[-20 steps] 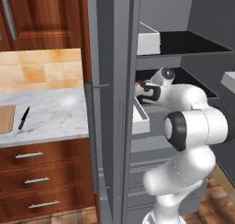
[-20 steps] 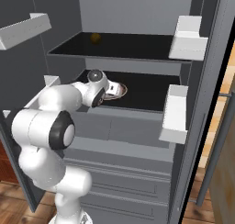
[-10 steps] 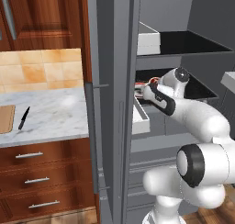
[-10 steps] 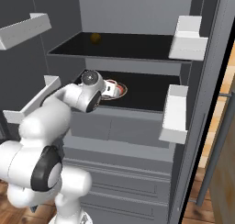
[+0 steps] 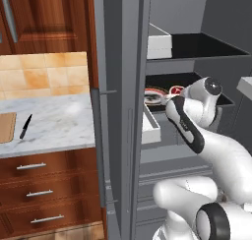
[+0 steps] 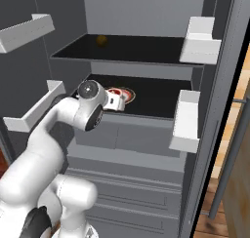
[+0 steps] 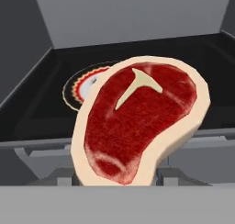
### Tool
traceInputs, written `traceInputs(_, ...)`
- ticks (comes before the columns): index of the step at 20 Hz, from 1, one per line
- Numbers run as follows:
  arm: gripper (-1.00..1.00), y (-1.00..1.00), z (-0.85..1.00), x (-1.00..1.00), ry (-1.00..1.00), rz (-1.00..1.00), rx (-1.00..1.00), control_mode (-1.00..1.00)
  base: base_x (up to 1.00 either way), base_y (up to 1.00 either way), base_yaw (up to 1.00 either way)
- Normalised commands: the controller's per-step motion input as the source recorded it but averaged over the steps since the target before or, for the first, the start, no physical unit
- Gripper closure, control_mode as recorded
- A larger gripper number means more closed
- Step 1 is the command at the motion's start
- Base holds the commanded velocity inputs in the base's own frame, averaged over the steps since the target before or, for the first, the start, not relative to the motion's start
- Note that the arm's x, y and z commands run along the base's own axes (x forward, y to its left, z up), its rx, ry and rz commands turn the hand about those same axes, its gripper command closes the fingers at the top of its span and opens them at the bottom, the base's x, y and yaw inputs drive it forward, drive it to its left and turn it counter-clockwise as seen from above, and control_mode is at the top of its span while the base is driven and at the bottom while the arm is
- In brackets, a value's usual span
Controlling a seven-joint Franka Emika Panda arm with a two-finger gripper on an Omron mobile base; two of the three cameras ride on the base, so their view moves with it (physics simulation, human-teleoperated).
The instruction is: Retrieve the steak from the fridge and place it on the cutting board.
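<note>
Holding the steak (image 7: pixel 140 126): gripper (image 6: pixel 118 100) closed on the meat, raised off the plate (image 7: pixel 82 87) inside the open fridge (image 6: pixel 146 61).
Item detail: steak fills the hand view, red face with a pale T-shaped bone mark and pinkish-white rim, its lower edge between the finger tips; in the left base view a red sliver of it (image 5: pixel 176 90) shows at the hand, just beside the plate (image 5: pixel 155 96). Plate, red-ringed with dark centre, lies on the black middle shelf (image 6: pixel 156 93) behind the steak. Small yellow-brown ball (image 6: pixel 101 40) on the upper shelf. White door bins (image 6: pixel 201 38) to the right. Outside the fridge, cutting board (image 5: pixel 6 127) at the far left of the marble counter (image 5: pixel 54 121), black knife (image 5: pixel 25 126) just beside it.
</note>
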Motion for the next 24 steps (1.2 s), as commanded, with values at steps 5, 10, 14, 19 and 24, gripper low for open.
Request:
traceInputs(5, 1.0, -0.16, 0.5, -0.76, 0.03, 0.0, 0.0, -1.0, 0.0, 0.0, 0.0)
traceInputs(10, 1.0, -0.02, 0.35, -0.73, 0.13, 0.0, -0.06, -1.0, 0.0, 0.0, 0.0)
traceInputs(14, 1.0, 0.0, 0.18, -0.43, 0.15, 0.0, 0.0, -1.0, 0.0, 0.0, 0.0)
traceInputs(19, 1.0, 0.0, 0.27, -0.44, 0.18, 0.0, 0.0, -1.0, 0.0, 0.0, 0.0)
traceInputs(24, 1.0, 0.0, 0.05, -0.59, 0.14, 0.0, 0.0, -1.0, 0.0, 0.0, 0.0)
